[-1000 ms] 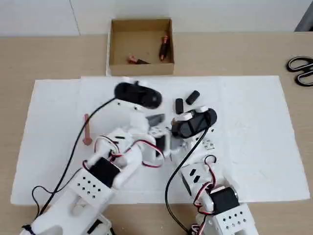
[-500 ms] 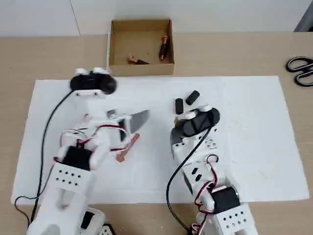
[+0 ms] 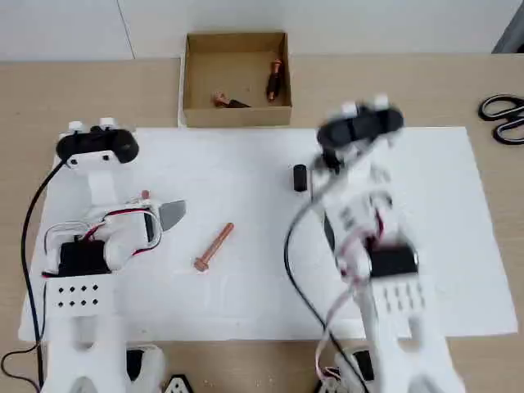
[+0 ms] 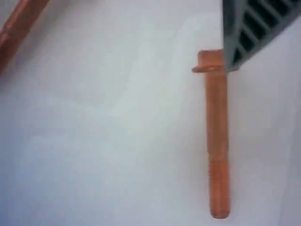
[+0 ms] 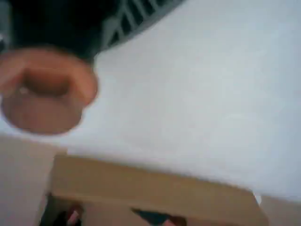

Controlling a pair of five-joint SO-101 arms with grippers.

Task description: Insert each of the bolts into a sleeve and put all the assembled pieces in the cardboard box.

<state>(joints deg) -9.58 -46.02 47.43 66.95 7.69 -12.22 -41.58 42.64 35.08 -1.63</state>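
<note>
- Right gripper (image 5: 66, 42) is clamped on a sleeved bolt (image 5: 47, 94), hanging over the white paper (image 3: 246, 155) just short of the cardboard box (image 3: 187, 82).
- So I'd say this is the drop-off step: it needs to get over the opening, then let go.
- Left gripper (image 3: 168, 214): open. A loose bolt (image 3: 214, 246) lies beside it, and two spare sleeves (image 3: 300, 177) farther off.

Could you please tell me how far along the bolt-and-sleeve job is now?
Done: two assembled pieces lie in the cardboard box. In hand: the right gripper holds a bolt, apparently in a dark sleeve, near the box. Left: a loose bolt on the paper, a second bolt by the left arm, and two sleeves to join and box.
</note>
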